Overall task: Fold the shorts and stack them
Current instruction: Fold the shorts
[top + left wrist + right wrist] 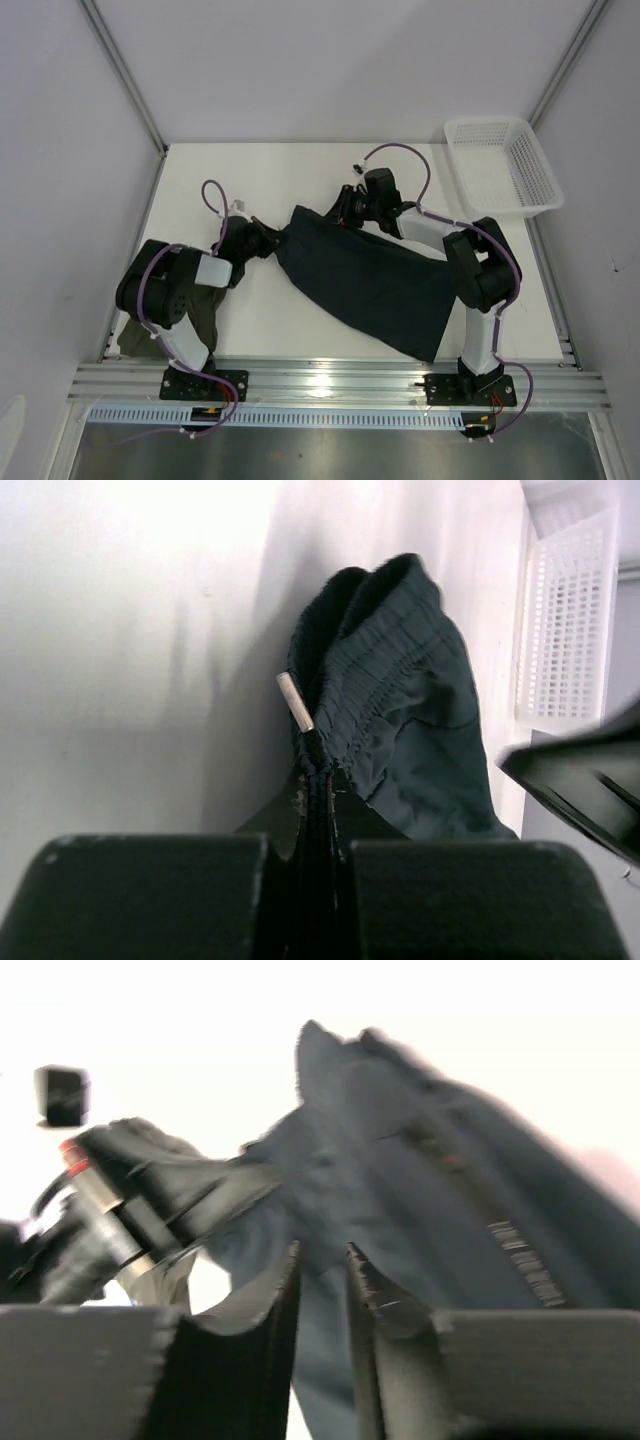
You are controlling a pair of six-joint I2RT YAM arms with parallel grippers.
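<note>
Shorts (400, 700): dark, soft, gathered ribbed waistband.

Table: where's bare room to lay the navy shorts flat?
Bare: far strip of the table left of the mesh basket; near patch between left arm and navy shorts. Crowded: centre, and olive shorts under the left arm.

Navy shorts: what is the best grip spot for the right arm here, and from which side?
The far waistband corner of the navy shorts, approached from the far side. The left gripper pinches the other waistband end, and the legs trail toward the near edge.
</note>
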